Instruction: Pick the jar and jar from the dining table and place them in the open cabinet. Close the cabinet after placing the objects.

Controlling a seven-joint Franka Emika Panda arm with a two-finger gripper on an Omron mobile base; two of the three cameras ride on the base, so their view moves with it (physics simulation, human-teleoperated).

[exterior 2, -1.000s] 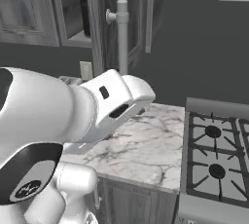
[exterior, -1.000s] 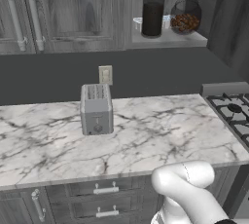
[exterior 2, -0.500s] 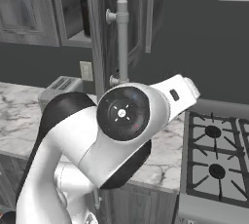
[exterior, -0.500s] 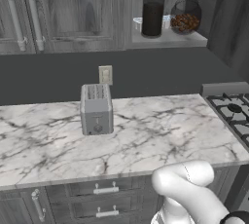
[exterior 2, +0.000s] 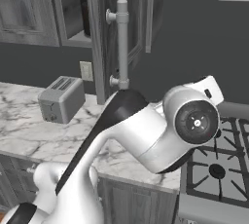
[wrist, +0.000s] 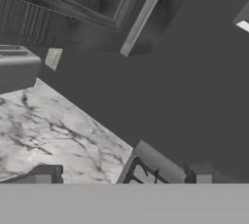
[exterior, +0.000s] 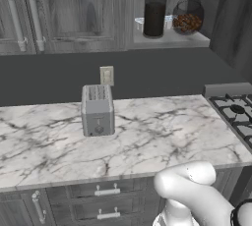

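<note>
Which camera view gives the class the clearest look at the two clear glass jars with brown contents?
The left base view: the tall cylindrical glass jar and the squat round glass jar stand side by side on the open dark grey wall cabinet's shelf. In the right base view the cabinet's open door hides the round jar and part of the tall one. The hand view looks elsewhere.

The tall jar (exterior: pixel 154 6) and the squat round jar (exterior: pixel 187 17) stand upright, side by side, on the shelf of the open cabinet (exterior: pixel 170 42).

Dark grey wood-grain cabinet (exterior: pixel 74 14), white-grey veined marble counter (exterior: pixel 147 136), silver toaster (exterior: pixel 97 110), brown-filled clear jars (exterior: pixel 170 16)
</note>
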